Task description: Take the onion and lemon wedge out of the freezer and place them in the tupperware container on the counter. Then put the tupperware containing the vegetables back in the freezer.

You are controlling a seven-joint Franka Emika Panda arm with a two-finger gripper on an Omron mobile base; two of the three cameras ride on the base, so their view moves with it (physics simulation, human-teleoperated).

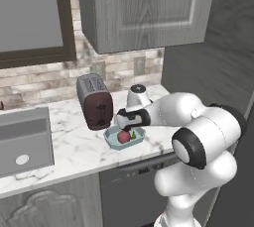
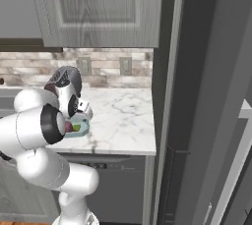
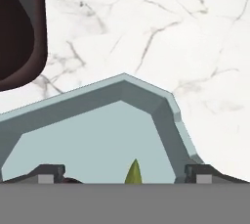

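Teal tupperware container beside the toaster holds, I think, both onion and lemon wedge; my gripper hangs over it, jaws apart, so next I grasp its rim.

dark red toaster, steel sink, grey wall cabinet, dishwasher

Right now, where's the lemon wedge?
In the tupperware container on the counter, just right of the onion in the left base view; the lemon wedge sits below the open claw, in front of the toaster.
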